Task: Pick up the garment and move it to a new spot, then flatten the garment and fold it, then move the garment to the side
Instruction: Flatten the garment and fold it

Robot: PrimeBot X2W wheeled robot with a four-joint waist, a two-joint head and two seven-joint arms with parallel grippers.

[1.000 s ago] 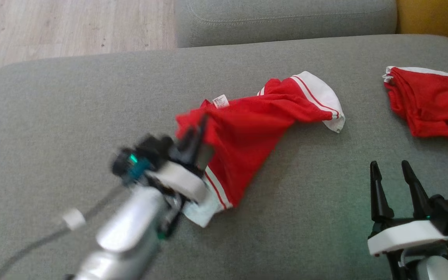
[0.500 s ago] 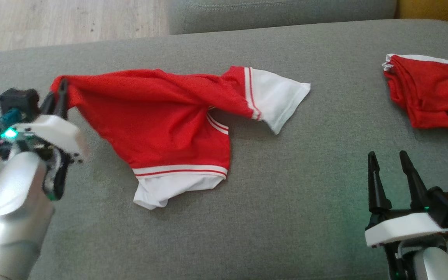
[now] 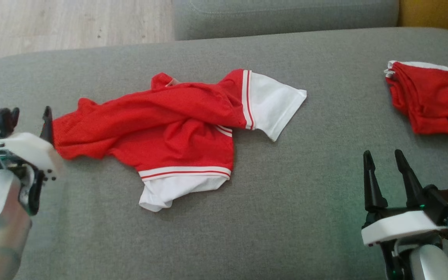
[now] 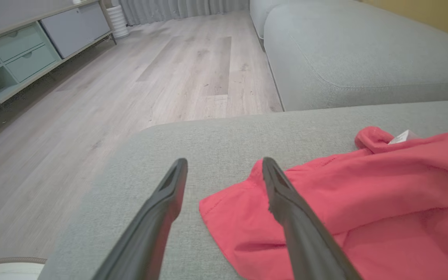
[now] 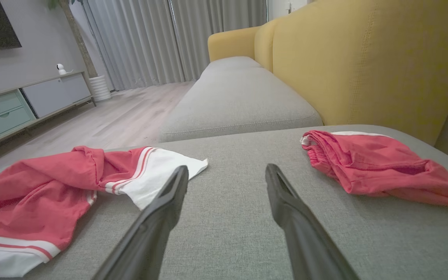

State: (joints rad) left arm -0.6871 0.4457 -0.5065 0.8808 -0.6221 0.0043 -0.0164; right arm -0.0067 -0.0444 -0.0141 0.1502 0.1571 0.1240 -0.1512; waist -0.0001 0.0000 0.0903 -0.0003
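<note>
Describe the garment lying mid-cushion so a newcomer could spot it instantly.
On the wide grey seat cushion, look just left of centre. The rumpled red shirt lies there. Its broad white sleeve ends with thin red stripes set it apart from the smaller red garment at the far right.

The grey cushion (image 3: pixel 286 217) is looked down on from above in the head view. In the left wrist view it is seen low and close, facing the floor (image 4: pixel 91 116). In the right wrist view it is seen low, facing the yellow backrest (image 5: pixel 364 58). The red shirt (image 3: pixel 161 120) is shared by all three.
</note>
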